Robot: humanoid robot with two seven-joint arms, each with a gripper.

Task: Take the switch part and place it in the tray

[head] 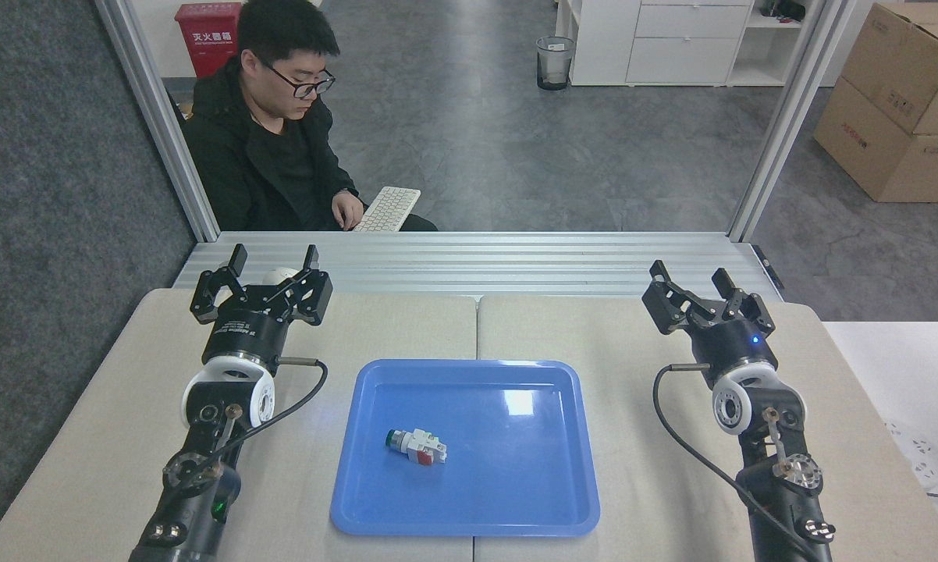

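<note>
The switch part [416, 446] lies inside the tray [516, 515], left of centre, its long axis running left-right with the round end leftward. My left gripper [272, 267] is the nearer one, up and left of it; my right gripper [691, 282] sits well apart. Both are spread open and hold nothing.

Switch part [416, 446]: in tray [516, 499], left of centre.
Tray: on table [641, 468], between both arms.
Person [270, 148]: behind table, far left.
</note>
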